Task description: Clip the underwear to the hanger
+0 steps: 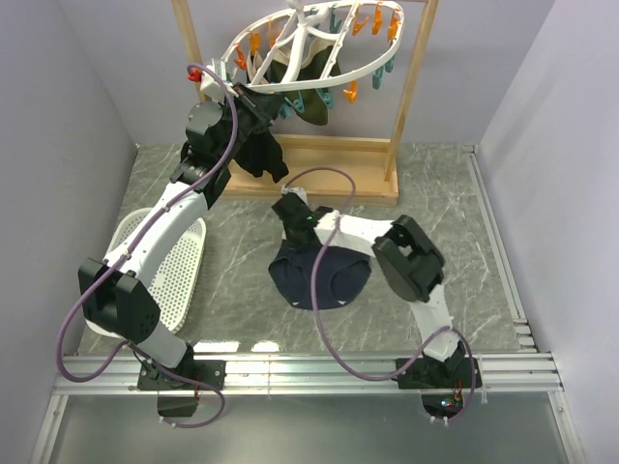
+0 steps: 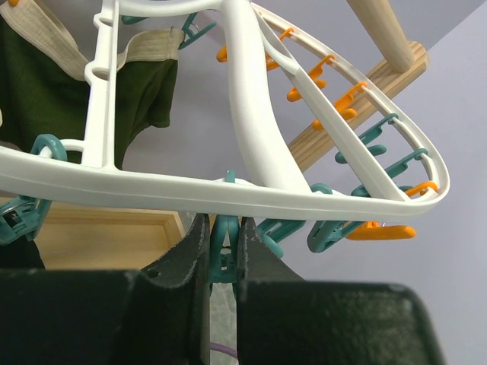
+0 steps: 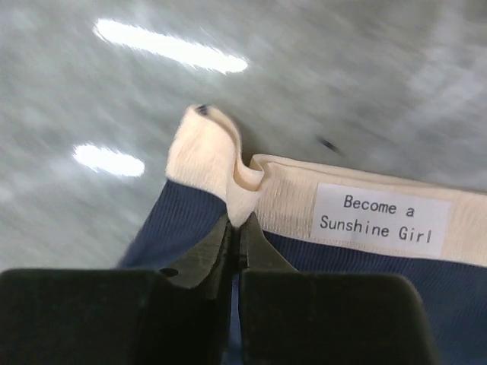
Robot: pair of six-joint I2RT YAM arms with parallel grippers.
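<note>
The white oval hanger with orange and teal pegs hangs tilted from the wooden stand. My left gripper is raised to its near rim. In the left wrist view the gripper is shut on a teal peg just under the ring. The navy underwear lies on the table. My right gripper is at its far edge. In the right wrist view the gripper is shut on a fold of the pale beige waistband, beside a white label.
An olive-green garment hangs from the hanger, also in the left wrist view. A dark cloth hangs below my left gripper. The wooden frame stand stands at the back. A white mesh basket lies left.
</note>
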